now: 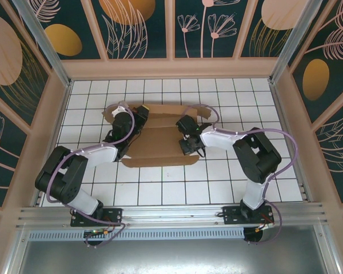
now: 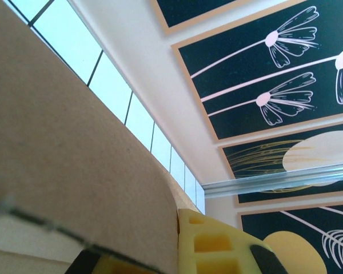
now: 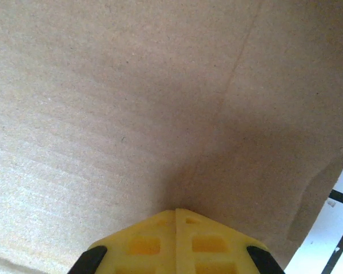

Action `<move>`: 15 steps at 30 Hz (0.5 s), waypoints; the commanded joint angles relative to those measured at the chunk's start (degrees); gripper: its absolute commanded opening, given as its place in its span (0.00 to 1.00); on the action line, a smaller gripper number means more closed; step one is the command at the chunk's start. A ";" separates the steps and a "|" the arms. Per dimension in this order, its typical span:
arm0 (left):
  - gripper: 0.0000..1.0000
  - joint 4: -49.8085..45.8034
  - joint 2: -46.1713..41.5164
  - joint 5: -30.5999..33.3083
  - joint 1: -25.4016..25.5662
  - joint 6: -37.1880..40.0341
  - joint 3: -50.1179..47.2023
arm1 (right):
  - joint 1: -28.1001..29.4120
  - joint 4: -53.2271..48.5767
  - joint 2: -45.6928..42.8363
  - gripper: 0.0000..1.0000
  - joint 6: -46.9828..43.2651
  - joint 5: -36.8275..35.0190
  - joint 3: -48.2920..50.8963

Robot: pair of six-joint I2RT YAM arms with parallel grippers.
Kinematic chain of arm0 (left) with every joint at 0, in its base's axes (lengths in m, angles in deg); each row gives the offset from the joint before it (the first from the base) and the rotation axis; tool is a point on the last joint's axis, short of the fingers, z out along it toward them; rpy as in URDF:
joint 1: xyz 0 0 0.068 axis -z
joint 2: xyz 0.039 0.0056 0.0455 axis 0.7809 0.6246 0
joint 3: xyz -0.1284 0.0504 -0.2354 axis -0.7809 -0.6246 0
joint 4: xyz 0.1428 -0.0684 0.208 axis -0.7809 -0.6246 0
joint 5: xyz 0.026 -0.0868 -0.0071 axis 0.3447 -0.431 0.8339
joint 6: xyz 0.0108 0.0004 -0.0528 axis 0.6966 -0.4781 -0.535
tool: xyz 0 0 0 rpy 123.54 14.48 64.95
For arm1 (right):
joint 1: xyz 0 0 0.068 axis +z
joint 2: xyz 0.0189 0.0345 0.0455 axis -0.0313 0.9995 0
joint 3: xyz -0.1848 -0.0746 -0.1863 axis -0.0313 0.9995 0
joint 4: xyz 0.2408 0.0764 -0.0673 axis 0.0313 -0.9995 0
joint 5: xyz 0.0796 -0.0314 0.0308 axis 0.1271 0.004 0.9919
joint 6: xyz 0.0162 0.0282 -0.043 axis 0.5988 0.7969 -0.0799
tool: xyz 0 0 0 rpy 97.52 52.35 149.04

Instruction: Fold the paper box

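The paper box (image 1: 157, 145) lies as a brown cardboard sheet across the middle of the white tiled table, its back flaps partly raised. My left gripper (image 1: 128, 121) sits at the sheet's left end. In the left wrist view a rounded flap (image 2: 74, 142) stands in front of the left finger and hides it. Its edge meets the yellow right finger (image 2: 217, 245), and the left gripper (image 2: 180, 214) looks shut. My right gripper (image 1: 187, 142) is over the sheet's right half. Its yellow fingertips are together, and the right gripper (image 3: 176, 211) presses onto the cardboard (image 3: 131, 103) near a crease.
The tiled table (image 1: 217, 182) is fenced by low tan walls (image 1: 171, 68) and dark panels with flower prints. An aluminium rail (image 1: 171, 214) carries both arm bases at the near edge. Purple cables loop over each arm.
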 commanded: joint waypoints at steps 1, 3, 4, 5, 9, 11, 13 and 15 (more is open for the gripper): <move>0.00 -3.36 2.24 2.86 -0.24 3.07 0.30 | -1.21 -5.48 -0.39 0.03 -1.49 -0.04 -1.01; 0.00 -3.36 2.71 3.15 -0.13 3.30 0.20 | -2.17 -4.28 -3.57 0.10 -1.28 3.33 -1.55; 0.00 -3.37 2.93 3.13 -0.13 3.67 0.29 | -3.07 -3.45 -5.65 0.14 -0.97 4.85 -1.82; 0.00 -3.68 3.01 3.25 -0.13 3.83 0.42 | -4.08 -2.85 -7.65 0.19 -0.45 7.08 -2.20; 0.00 -3.00 3.49 3.06 -0.13 4.11 0.29 | -8.18 -0.82 -14.65 0.43 1.73 15.39 -4.97; 0.00 -2.82 3.71 2.78 -0.12 3.93 0.36 | -10.40 0.77 -16.94 0.52 5.00 17.04 -6.13; 0.00 -2.74 3.94 2.69 -0.13 3.70 0.29 | -13.03 2.35 -18.23 0.56 9.82 18.22 -7.70; 0.00 -2.72 4.12 2.69 -0.13 3.63 0.43 | -14.73 4.08 -18.38 0.57 14.46 19.27 -8.82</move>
